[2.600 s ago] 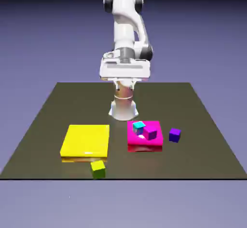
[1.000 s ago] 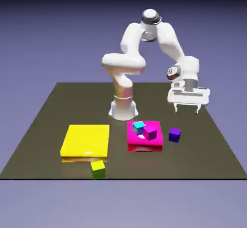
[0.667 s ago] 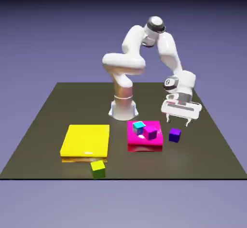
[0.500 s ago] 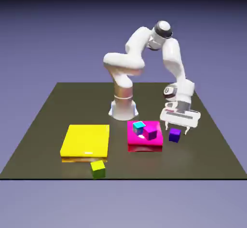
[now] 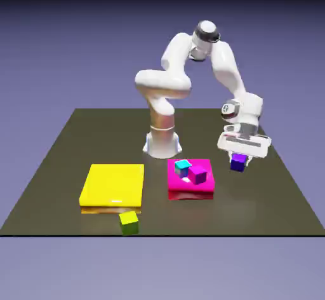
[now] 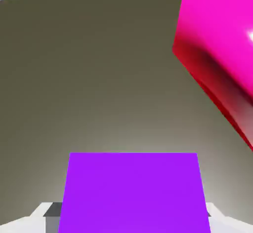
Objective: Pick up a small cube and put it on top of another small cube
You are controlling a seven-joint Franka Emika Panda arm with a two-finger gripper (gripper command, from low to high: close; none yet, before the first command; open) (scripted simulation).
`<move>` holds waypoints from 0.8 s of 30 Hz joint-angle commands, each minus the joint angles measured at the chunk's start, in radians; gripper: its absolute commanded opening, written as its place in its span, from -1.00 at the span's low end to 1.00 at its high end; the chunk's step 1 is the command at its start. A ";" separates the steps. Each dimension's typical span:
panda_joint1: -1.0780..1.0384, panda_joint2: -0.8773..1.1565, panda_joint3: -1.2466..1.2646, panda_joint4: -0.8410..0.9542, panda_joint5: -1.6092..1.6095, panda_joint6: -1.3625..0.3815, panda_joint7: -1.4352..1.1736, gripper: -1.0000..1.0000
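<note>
The small dark purple cube (image 5: 238, 163) hangs above the table at the exterior view's right, with my gripper (image 5: 240, 159) shut on it. In the hand view this purple cube (image 6: 133, 192) fills the bottom middle and hides most of my fingertips (image 6: 49, 212). A cyan cube (image 5: 183, 166) and a magenta cube (image 5: 198, 175) sit on the flat magenta block (image 5: 189, 187), to the left of my gripper in the exterior view. A corner of the magenta block (image 6: 222, 54) shows at the hand view's right.
A flat yellow block (image 5: 112, 186) lies on the dark table (image 5: 63, 159) at the exterior view's left. A small yellow-green cube (image 5: 129, 222) sits in front of it near the table's front edge.
My gripper came down over the purple cube, shut on it, and lifted it off the table. The other cubes and blocks have not moved.
</note>
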 commanded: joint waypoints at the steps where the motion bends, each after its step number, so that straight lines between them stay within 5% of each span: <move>1: -0.036 0.000 -0.011 0.020 0.005 -0.005 -0.018 -1.00; 16: -0.580 0.002 -0.174 0.323 0.090 -0.072 -0.288 -1.00; 24: -0.870 -0.049 -0.088 0.258 -0.026 -0.043 -0.204 -1.00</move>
